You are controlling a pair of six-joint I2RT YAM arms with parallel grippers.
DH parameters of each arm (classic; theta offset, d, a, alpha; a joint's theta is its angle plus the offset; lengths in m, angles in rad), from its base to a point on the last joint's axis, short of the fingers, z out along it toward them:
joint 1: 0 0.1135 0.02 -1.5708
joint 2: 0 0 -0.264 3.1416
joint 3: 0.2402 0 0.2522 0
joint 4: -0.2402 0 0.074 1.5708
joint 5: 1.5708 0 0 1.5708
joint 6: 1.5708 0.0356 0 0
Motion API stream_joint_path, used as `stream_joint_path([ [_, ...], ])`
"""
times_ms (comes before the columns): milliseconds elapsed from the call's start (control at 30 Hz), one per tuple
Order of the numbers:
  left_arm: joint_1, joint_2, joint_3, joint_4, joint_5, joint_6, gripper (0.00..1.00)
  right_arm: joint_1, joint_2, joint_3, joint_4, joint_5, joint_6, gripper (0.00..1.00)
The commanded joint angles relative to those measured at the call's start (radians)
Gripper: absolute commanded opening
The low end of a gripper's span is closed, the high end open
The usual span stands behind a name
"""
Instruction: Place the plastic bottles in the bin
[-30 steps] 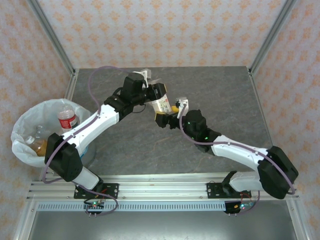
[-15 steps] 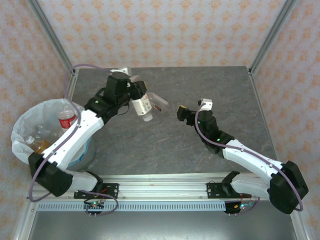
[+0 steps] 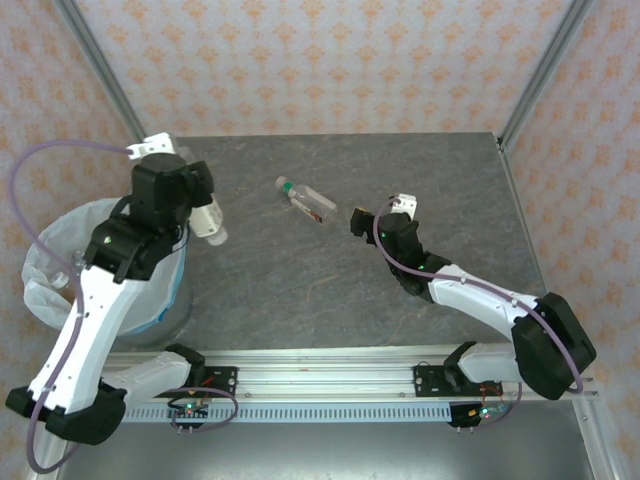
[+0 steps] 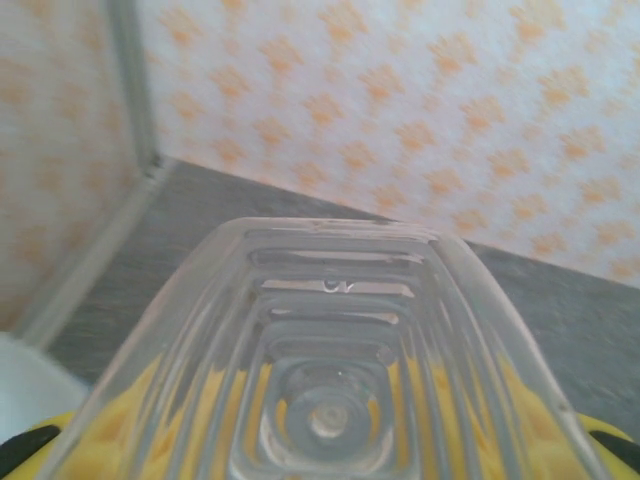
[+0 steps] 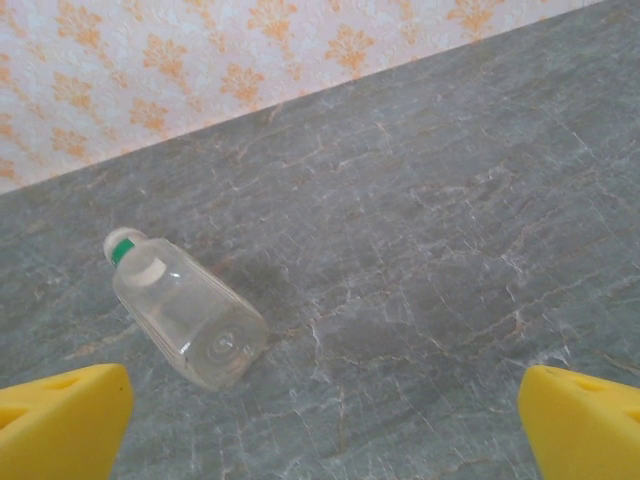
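Plastic bottle [image 4: 330, 390] pinched tight in my left claw [image 3: 206, 214].
Bin [image 3: 42, 245] just beside me, not under; letting go here would drop it outside.

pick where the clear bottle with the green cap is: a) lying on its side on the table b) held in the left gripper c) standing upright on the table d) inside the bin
A: the green-capped bottle lies on its side on the table, in front of the open right gripper and apart from it; the left gripper grips another bottle.
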Motion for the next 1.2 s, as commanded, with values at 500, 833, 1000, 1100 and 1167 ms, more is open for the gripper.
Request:
stream_joint_path([
  [500,0.491,-0.069,0.031,-0.21,-0.277,0.106,0.48,-0.004,0.059,0.06,0.054,-0.029,-0.051,0.99],
  [833,0.784,0.017,-0.023,-0.213,-0.089,0.068,0.72,-0.004,0.161,0.141,0.041,-0.129,-0.147,0.99],
  [1000,0.784,0.028,0.0,-0.251,-0.03,0.036,0.99,-0.007,0.205,0.191,0.012,-0.21,-0.22,0.99],
  [1100,0.784,0.011,0.002,-0.245,0.041,0.018,1.0,-0.025,0.245,0.243,-0.041,-0.311,-0.285,0.99],
  [1167,0.783,0.005,0.005,-0.244,0.121,0.014,1.0,-0.038,0.279,0.286,-0.082,-0.373,-0.343,0.99],
])
